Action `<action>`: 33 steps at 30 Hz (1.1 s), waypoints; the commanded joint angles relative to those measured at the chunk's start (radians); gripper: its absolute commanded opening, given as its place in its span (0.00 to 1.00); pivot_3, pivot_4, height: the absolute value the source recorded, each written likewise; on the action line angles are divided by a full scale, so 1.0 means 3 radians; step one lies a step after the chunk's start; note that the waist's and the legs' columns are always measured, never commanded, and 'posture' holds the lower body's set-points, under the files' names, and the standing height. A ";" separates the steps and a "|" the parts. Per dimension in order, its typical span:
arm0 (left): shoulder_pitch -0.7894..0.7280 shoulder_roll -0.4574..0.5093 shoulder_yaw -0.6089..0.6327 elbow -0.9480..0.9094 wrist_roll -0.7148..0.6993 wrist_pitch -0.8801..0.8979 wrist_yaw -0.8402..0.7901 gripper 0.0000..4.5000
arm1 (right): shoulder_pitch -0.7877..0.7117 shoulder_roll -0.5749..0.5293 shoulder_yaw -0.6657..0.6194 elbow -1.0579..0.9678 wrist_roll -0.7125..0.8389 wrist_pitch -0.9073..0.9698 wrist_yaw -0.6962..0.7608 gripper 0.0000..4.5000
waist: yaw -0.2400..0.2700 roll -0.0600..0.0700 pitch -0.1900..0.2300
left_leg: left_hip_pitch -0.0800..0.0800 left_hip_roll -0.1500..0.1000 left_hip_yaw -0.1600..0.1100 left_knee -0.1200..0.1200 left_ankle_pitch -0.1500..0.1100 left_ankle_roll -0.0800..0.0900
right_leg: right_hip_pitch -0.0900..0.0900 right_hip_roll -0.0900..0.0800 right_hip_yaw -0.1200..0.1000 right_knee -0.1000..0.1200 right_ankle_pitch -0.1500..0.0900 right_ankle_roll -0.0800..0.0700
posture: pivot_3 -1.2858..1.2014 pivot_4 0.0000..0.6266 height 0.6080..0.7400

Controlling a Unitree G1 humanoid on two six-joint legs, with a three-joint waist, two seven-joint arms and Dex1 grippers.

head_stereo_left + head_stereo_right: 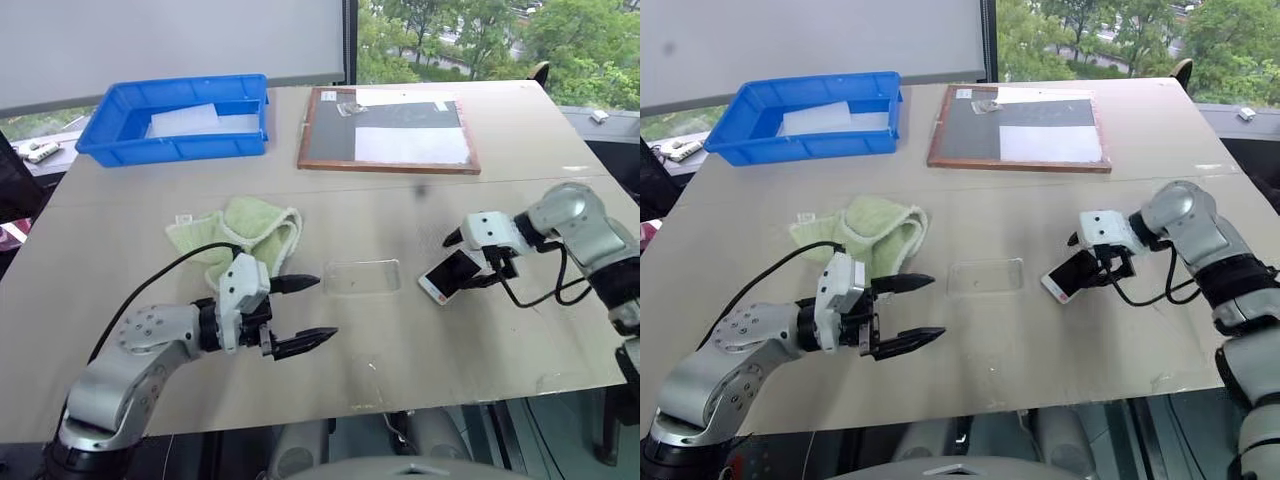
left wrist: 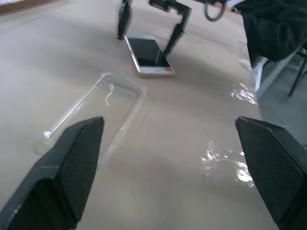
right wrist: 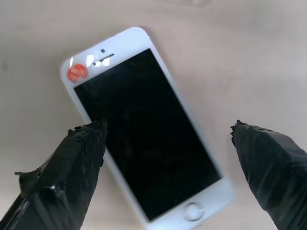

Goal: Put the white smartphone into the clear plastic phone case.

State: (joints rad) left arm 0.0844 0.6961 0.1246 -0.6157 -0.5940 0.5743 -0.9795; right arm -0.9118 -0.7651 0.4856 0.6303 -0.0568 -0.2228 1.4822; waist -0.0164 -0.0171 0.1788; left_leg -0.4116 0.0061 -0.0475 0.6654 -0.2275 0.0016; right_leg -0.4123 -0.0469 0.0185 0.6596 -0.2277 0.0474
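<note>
White smartphone (image 3: 144, 139) lies screen-up on the beige table (image 1: 450, 350), just beside the clear plastic phone case (image 1: 362, 276) (empty, flat on the tabletop). Right gripper (image 1: 478, 262) straddles the phone with jaws wide; left gripper (image 1: 305, 312), jaws equally wide, hovers near a green cloth (image 1: 240, 232).

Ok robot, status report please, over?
Both end effectors open: left near the clear case, right poised over the white phone. Phone on table, not gripped. Nothing between phone and case.
</note>
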 commanded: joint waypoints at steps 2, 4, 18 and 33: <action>0.0090 0.0000 0.0076 -0.0246 -0.0092 -0.0025 0.0156 1.00 | -0.0201 0.0103 0.0210 0.0495 -0.0284 -0.0526 0.0337 1.00 | 0.0004 -0.0001 -0.0001 | 0.0004 0.0000 -0.0002 0.0000 0.0000 0.0000 | 0.0006 0.0000 -0.0002 0.0000 0.0000 -0.0001 | 0.52 0.24 1.00; 0.0160 -0.0001 0.0105 -0.0303 -0.0109 -0.0025 0.0216 1.00 | -0.0313 0.0097 0.0379 0.0586 -0.0170 -0.0544 0.0434 1.00 | 0.0003 -0.0001 -0.0001 | 0.0011 0.0000 0.0001 -0.0002 0.0000 0.0000 | 0.0011 -0.0001 0.0002 0.0000 0.0000 -0.0001 | 0.52 0.24 1.00; 0.0330 0.0124 0.0160 -0.0391 -0.0212 -0.0062 0.0251 1.00 | -0.0305 -0.0063 0.0940 0.0513 0.0218 -0.0548 0.0441 1.00 | 0.0000 -0.0001 -0.0001 | 0.0056 0.0001 0.0017 -0.0043 0.0000 0.0000 | 0.0031 -0.0004 0.0016 -0.0008 -0.0002 -0.0003 | 0.52 0.24 1.00; 0.0198 0.0175 0.0100 -0.0172 -0.0146 -0.0181 0.0174 1.00 | 0.0214 0.0080 0.0252 -0.0002 0.0065 -0.0025 0.0291 0.85 | -0.0013 -0.0019 -0.0012 | 0.0064 0.0005 0.0022 -0.0056 0.0000 0.0000 | 0.0030 0.0001 0.0020 -0.0010 -0.0004 -0.0007 | 0.52 0.24 1.00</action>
State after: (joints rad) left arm 0.1537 0.7489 0.1530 -0.6618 -0.6320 0.5399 -0.9225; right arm -0.8866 -0.7743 0.5458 0.6615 -0.0366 -0.2575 1.5148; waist -0.0202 -0.0229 0.1752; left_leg -0.3919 0.0079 -0.0407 0.6481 -0.2276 0.0014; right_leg -0.4033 -0.0461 0.0243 0.6566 -0.2294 0.0446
